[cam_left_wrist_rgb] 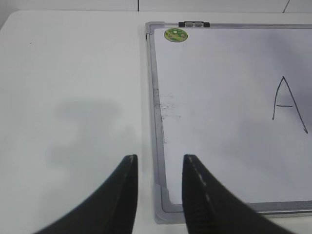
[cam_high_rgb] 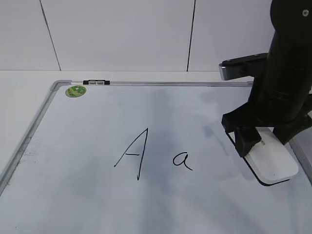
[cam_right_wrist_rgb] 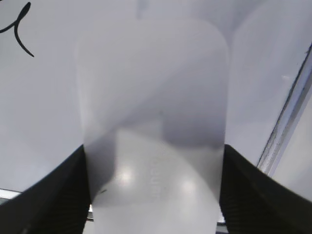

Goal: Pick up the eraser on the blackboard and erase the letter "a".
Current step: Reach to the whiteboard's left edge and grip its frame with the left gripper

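Observation:
The white eraser [cam_high_rgb: 274,162] lies on the blackboard [cam_high_rgb: 87,200] near its right frame. My right gripper [cam_high_rgb: 265,142] straddles it from above, and both black fingers press its long sides. In the right wrist view the eraser [cam_right_wrist_rgb: 153,92] fills the space between the fingers [cam_right_wrist_rgb: 153,190]. The small letter "a" [cam_high_rgb: 182,160] is to the left of the eraser, and a stroke of it shows in the right wrist view [cam_right_wrist_rgb: 19,31]. My left gripper [cam_left_wrist_rgb: 160,170] is open and empty over the board's near left corner [cam_left_wrist_rgb: 168,204].
A tall capital "A" [cam_high_rgb: 132,153] stands left of the small "a" and also shows in the left wrist view [cam_left_wrist_rgb: 287,105]. A green sticker [cam_high_rgb: 75,90] and a black clip [cam_high_rgb: 96,82] sit at the board's far left corner. White table [cam_left_wrist_rgb: 73,97] surrounds the board.

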### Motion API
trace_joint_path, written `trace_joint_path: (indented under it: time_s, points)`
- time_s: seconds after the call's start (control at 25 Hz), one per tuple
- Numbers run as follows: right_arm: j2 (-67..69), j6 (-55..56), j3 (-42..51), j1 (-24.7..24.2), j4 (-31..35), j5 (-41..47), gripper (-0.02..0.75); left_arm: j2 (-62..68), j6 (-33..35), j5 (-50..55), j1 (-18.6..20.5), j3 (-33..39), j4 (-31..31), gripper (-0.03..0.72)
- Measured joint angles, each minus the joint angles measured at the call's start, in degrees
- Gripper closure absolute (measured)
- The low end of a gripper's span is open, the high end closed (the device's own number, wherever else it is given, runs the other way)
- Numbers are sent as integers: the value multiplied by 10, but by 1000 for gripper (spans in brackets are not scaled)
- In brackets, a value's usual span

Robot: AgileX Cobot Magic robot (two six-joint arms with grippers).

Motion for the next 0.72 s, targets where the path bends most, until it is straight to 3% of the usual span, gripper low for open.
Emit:
trace_joint_path:
  time_s: [0.72]
  points:
    - [0,0,-3,0,-5,-16,172,525,0,-59,0,-237,-1,449]
